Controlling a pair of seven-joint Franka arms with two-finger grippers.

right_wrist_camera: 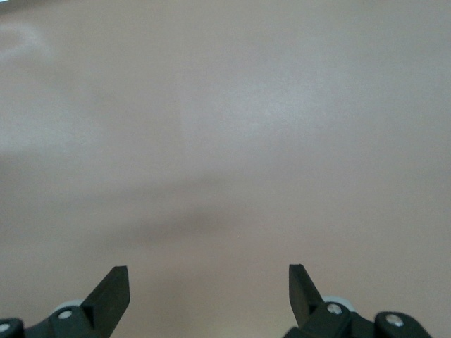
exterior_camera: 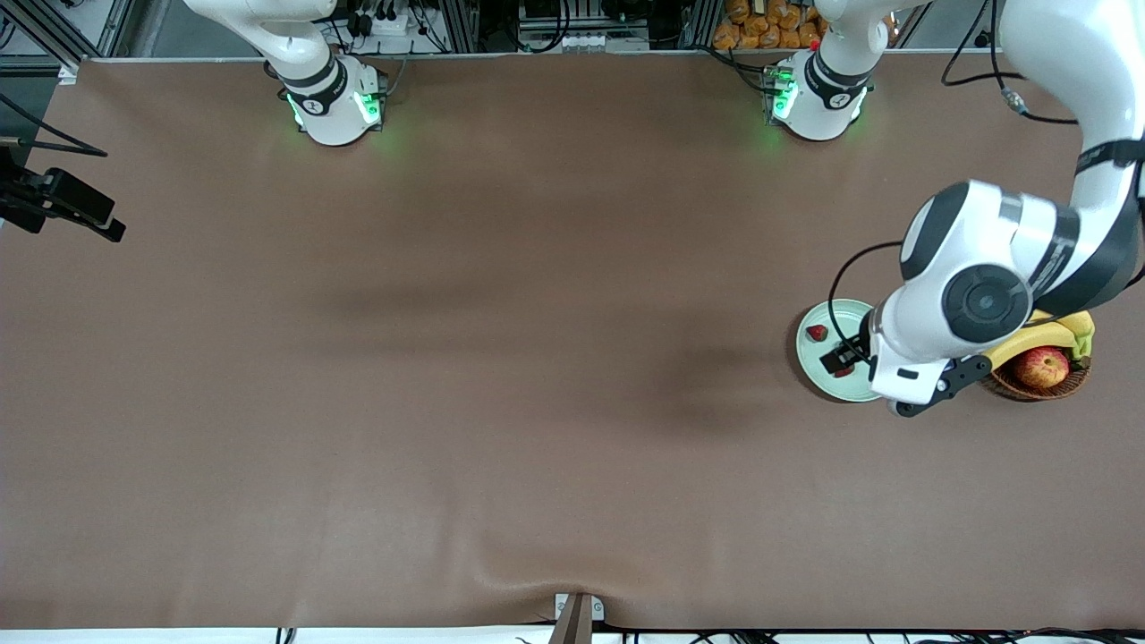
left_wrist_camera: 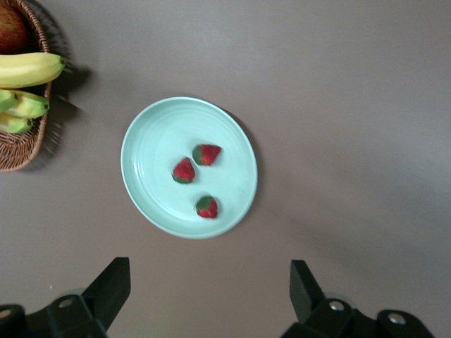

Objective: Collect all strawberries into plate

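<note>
Three strawberries lie together in the middle of the mint-green plate (left_wrist_camera: 151, 141): one (left_wrist_camera: 206, 153), a second (left_wrist_camera: 184, 170) and a third (left_wrist_camera: 207, 207). In the front view the plate (exterior_camera: 818, 358) sits at the left arm's end of the table, partly covered by the left arm, with two strawberries (exterior_camera: 816, 333) showing. My left gripper (left_wrist_camera: 210, 285) hangs open and empty well above the plate, over the side nearest the basket. My right gripper (right_wrist_camera: 209, 282) is open and empty over bare brown table; its arm waits.
A wicker basket (exterior_camera: 1042, 386) stands right beside the plate, holding bananas (exterior_camera: 1042, 334) and a red-yellow apple (exterior_camera: 1040, 366). The same basket (left_wrist_camera: 21, 144) and bananas (left_wrist_camera: 28, 68) show in the left wrist view. My black right gripper (exterior_camera: 63, 204) juts in at the right arm's end.
</note>
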